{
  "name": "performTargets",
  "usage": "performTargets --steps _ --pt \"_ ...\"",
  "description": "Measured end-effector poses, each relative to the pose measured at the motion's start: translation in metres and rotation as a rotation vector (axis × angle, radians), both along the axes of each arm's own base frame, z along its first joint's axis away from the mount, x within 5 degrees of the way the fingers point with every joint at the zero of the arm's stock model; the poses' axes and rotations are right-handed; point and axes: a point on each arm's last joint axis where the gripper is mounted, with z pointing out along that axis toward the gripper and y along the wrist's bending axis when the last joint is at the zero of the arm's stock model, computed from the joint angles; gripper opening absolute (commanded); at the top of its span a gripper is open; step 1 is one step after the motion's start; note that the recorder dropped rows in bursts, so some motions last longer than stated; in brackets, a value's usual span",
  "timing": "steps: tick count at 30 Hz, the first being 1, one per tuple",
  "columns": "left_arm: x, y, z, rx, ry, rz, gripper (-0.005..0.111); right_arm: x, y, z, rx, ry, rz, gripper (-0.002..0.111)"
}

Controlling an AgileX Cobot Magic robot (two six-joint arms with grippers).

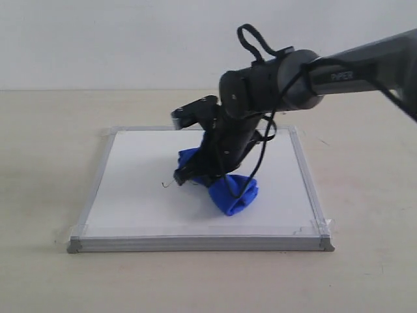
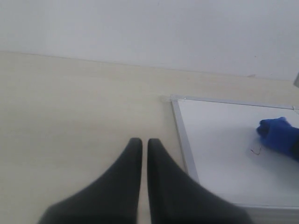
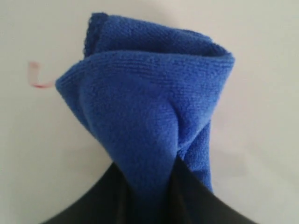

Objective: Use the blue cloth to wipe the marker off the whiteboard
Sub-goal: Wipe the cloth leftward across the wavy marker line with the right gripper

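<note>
The whiteboard [image 1: 137, 189] lies flat on the table, silver frame around it. My right gripper [image 1: 195, 173] is shut on the blue cloth [image 1: 233, 192], pressing it down on the middle of the board; the bunched blue cloth [image 3: 149, 102] fills the right wrist view. Only a short curl of the marker [image 1: 167, 184] shows, just left of the cloth; the marker curl [image 3: 36, 77] looks reddish up close. The rest of the line is hidden or gone. My left gripper [image 2: 140, 142] hovers shut and empty over the table beside the whiteboard frame [image 2: 184, 140].
Beige tabletop [image 1: 39, 163] surrounds the board, with a pale wall behind. The right arm [image 1: 339, 75] reaches in from the upper right over the board's far edge. Clear tape bits [image 1: 313, 228] sit at the board's corners.
</note>
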Motion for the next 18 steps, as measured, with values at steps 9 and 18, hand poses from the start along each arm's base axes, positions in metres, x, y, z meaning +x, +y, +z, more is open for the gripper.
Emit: performTargets --steps 9,18 --pt "0.000 0.000 0.000 0.000 0.000 0.000 0.004 0.003 0.044 0.013 0.047 0.075 0.099 0.000" --pt "0.000 0.000 0.000 0.000 0.000 0.000 0.004 0.035 -0.018 0.009 -0.325 -0.066 -0.159 0.000"
